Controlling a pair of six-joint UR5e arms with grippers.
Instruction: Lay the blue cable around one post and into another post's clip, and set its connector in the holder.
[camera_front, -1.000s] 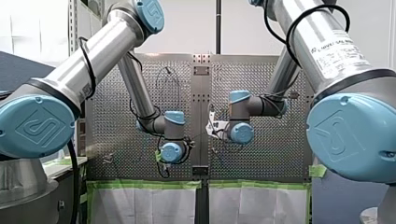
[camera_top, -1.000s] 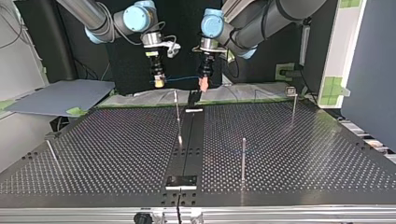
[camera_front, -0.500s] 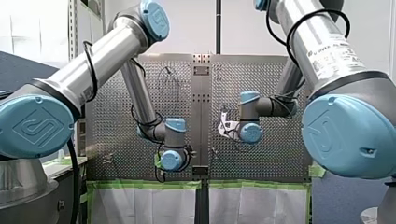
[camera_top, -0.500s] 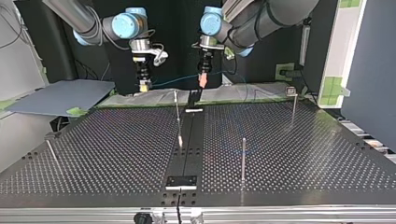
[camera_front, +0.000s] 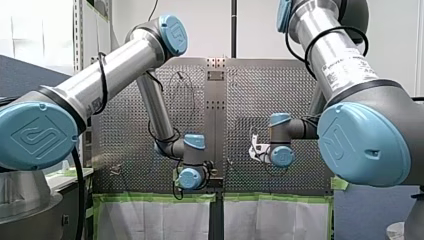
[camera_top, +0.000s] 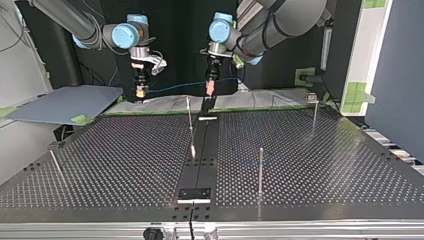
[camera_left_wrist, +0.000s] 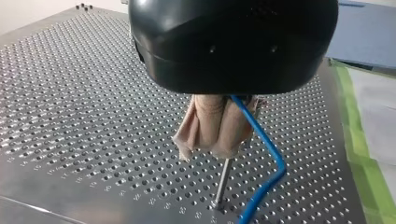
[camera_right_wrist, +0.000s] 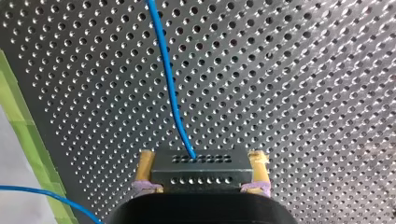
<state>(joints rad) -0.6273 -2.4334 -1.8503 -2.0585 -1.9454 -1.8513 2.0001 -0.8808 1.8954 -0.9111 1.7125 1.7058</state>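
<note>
My right gripper (camera_right_wrist: 201, 162) has its yellow pads (camera_right_wrist: 146, 164) pinched on the two ends of a grey, box-shaped metal connector (camera_right_wrist: 201, 173) with rows of small holes. The thin blue cable (camera_right_wrist: 170, 88) leaves the middle of the connector's far face. From there it runs almost straight ahead of the jaws, above the perforated metal table (camera_right_wrist: 303, 93). Another stretch of the cable shows beside the gripper's body, crossing the green tape strip (camera_right_wrist: 21, 116).

My left gripper (camera_left_wrist: 212, 147) has its beige pads (camera_left_wrist: 205, 123) pressed together on the cable. It comes out at their side as a smooth, glossy line and slopes down past the fingertips. There it makes one sharp bend and turns back beneath them. A thin upright metal post (camera_left_wrist: 223, 179) stands just under the fingertips, near the bend; whether it touches the cable cannot be told.

In the top view the cable spans the gap between the two grippers in a nearly level line, raised clear of the table.
</note>
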